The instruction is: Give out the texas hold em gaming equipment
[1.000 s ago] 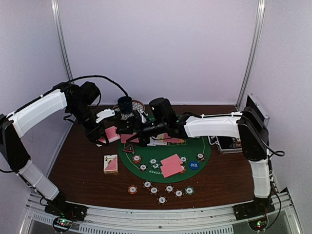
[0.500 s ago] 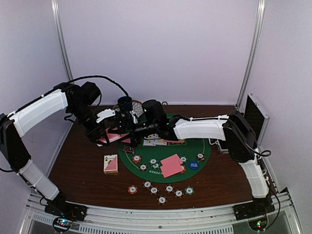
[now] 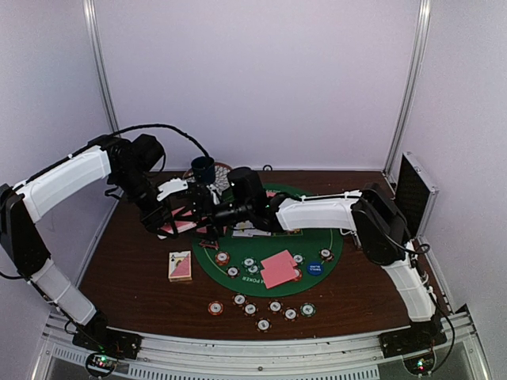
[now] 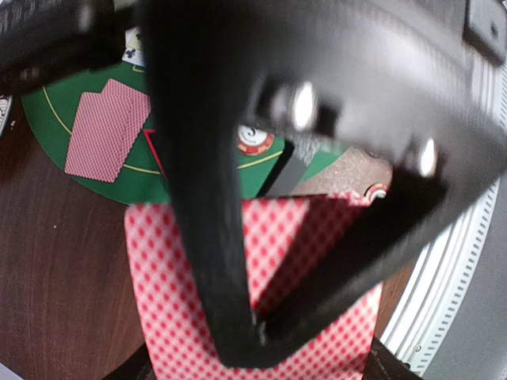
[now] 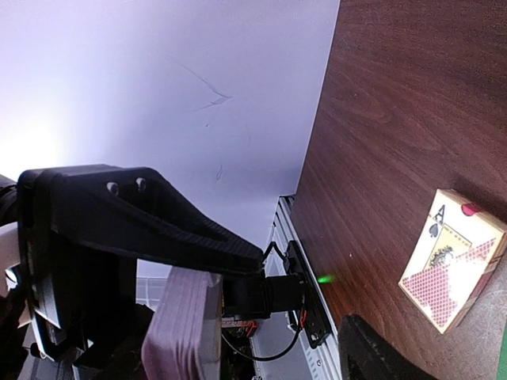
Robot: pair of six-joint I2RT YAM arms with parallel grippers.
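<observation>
My left gripper [image 3: 169, 222] is shut on a deck of pink-backed playing cards [image 3: 185, 225] and holds it above the table left of the green mat [image 3: 333, 245]. In the left wrist view the deck [image 4: 174, 277] fills the bottom, crossed by a black finger [image 4: 202, 198] of my right gripper. My right gripper [image 3: 198, 211] is open at the deck. In the right wrist view the deck's edge [image 5: 182, 324] lies against one finger [image 5: 142, 222]; the other finger [image 5: 376, 352] stands well apart. Two pink cards [image 3: 278, 267], striped chips [image 3: 250, 263], a blue disc [image 3: 315, 267] and the triangle marker [image 3: 209, 242] lie on the mat.
A card box [image 3: 181, 266] lies on the brown table left of the mat, also seen in the right wrist view [image 5: 455, 257]. Several chips [image 3: 275, 305] lie in a row near the front edge. A blue cup [image 3: 203, 168] stands at the back. A black case [image 3: 417, 190] stands at the right.
My right gripper has moved slightly left at the deck held in my left gripper. The left arm has hardly moved.
</observation>
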